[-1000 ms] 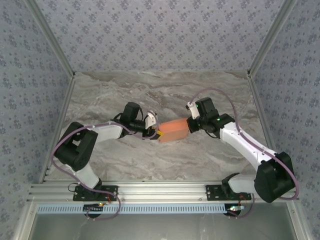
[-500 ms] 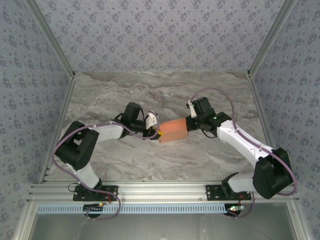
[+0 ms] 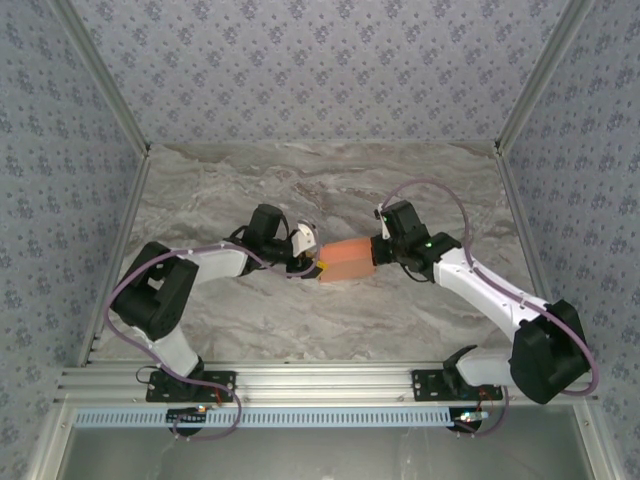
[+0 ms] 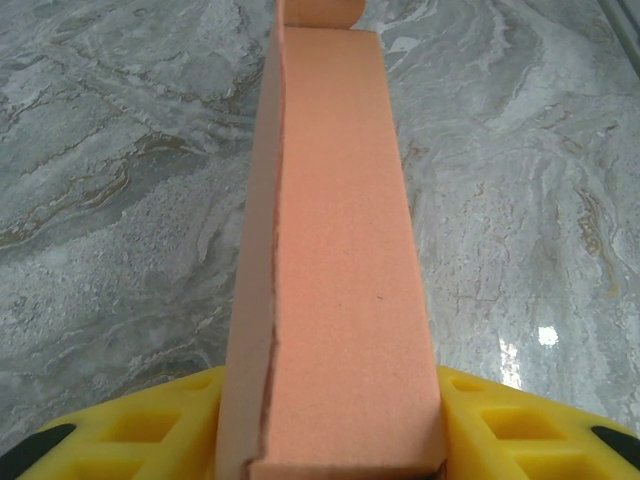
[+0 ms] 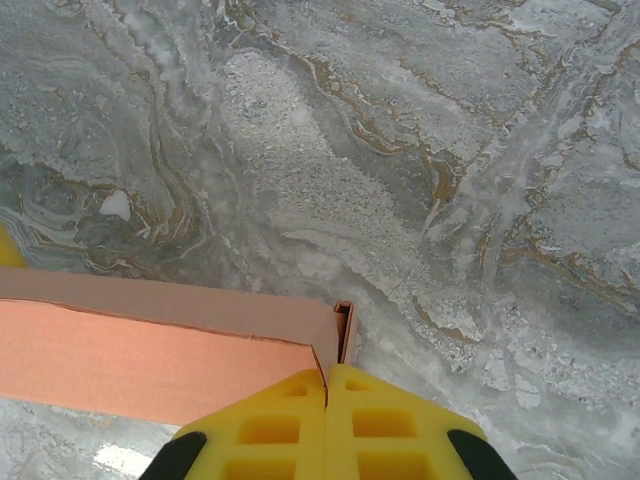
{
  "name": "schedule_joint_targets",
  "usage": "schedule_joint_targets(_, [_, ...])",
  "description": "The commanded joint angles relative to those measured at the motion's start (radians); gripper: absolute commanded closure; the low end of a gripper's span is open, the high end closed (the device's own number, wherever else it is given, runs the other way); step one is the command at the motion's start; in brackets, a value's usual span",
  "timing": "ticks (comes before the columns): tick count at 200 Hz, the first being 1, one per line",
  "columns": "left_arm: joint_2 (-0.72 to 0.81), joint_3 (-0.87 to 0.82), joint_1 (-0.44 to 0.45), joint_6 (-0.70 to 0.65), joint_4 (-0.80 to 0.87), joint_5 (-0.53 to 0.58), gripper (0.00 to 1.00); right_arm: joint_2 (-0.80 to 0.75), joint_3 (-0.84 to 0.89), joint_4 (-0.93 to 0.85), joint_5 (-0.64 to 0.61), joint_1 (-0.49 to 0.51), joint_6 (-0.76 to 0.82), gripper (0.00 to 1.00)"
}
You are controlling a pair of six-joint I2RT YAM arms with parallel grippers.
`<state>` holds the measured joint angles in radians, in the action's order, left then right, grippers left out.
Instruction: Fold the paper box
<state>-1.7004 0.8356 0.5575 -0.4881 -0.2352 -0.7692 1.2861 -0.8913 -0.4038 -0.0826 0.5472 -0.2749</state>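
Holding the paper box point(image 3: 347, 260) mid-desk point(image 3: 300, 190), our left claw point(image 3: 316, 262) clasps its left end, half spread; the right claw point(image 5: 327, 385), closed tight, meets its right end. We should press gently, keeping walls square.

Salmon-orange paper box point(image 3: 346, 260), folded into long narrow rectangular form, roughly level.
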Motion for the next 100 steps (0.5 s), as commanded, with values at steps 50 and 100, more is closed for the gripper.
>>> schedule_joint_targets(50, [0.014,0.011,-0.001,0.057,0.014,0.04,0.43,-0.019,0.03,-0.018,-0.038,0.016,-0.032,0.95])
schedule_joint_targets(100, [0.054,0.008,-0.001,0.1,0.038,0.076,0.36,-0.021,0.028,-0.015,-0.035,0.019,-0.025,0.95])
